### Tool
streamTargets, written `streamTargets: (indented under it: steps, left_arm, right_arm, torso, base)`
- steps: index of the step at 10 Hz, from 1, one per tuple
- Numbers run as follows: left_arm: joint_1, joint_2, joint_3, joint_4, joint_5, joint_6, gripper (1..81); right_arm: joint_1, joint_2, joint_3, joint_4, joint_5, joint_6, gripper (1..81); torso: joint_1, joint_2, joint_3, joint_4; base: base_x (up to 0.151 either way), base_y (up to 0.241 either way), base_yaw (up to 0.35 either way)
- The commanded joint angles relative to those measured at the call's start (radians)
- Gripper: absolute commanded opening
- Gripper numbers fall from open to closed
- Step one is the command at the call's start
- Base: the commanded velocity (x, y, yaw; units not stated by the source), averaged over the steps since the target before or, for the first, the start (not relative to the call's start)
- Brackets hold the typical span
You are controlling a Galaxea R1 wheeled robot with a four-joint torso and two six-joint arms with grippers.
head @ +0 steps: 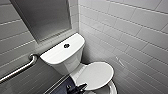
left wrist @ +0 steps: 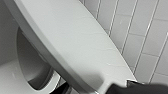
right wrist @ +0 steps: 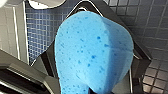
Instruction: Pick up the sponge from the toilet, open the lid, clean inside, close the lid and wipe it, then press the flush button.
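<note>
In the head view two walls of pale, glossy rectangular tiles meet in a corner at about 12 o'clock, the right-hand wall (head: pixel 140 30) running from 1 down to 5 o'clock and catching soft reflected light, the left-hand wall (head: pixel 12 37) filling 8 to 10 o'clock. A grey framed recess (head: pixel 45 17) is set into the left-hand wall at 11 o'clock, and a brushed-steel grab bar (head: pixel 17 70) slants across that wall at 8 o'clock. The right wrist view shows a floor (right wrist: pixel 40 32) of small square blue mosaic tiles with pale grout.
</note>
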Motion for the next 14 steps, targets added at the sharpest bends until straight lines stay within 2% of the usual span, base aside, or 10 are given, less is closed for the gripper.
streamTargets:
  steps: [1, 3, 5, 9, 12, 14]
  left_arm:
    - [-0.144, -0.011, 0.091, 0.047, -0.132, -0.037, 81.1]
    - [-0.144, -0.049, 0.091, 0.046, -0.175, -0.120, 81.1]
    - [-0.143, -0.098, 0.091, 0.038, -0.230, -0.149, 81.1]
    - [-0.100, -0.238, 0.062, 0.001, -0.351, -0.151, 81.1]
    - [-0.048, -0.266, 0.006, -0.049, -0.417, -0.151, 81.1]
    - [-0.026, -0.286, -0.018, -0.005, -0.423, -0.151, 81.1]
  right_arm:
    - [-0.031, -0.032, -0.002, -0.016, -0.033, 0.002, 1.0]
    - [-0.029, -0.028, -0.004, -0.016, -0.033, 0.002, 1.0]
    - [-0.034, -0.028, -0.004, -0.017, -0.033, 0.002, 1.0]
    - [-0.040, -0.026, -0.004, -0.020, -0.013, 0.001, 1.0]
    - [-0.048, -0.028, -0.004, -0.020, 0.007, 0.001, 1.0]
    - [-0.046, -0.029, -0.010, -0.017, 0.009, 0.002, 1.0]
  torso:
    - [0.000, 0.000, -0.002, 0.000]
    - [0.000, 0.000, 0.001, 0.000]
    - [0.000, 0.000, 0.001, 0.000]
    - [0.000, 0.000, 0.002, 0.000]
    - [0.000, 0.000, 0.002, 0.000]
    - [0.000, 0.000, 0.002, 0.000]
  base:
    - [0.000, 0.000, 0.000]
    - [0.000, 0.000, 0.000]
    - [0.000, 0.000, 0.000]
    - [0.000, 0.000, 0.000]
    - [0.000, 0.000, 0.000]
    - [0.000, 0.000, 0.000]
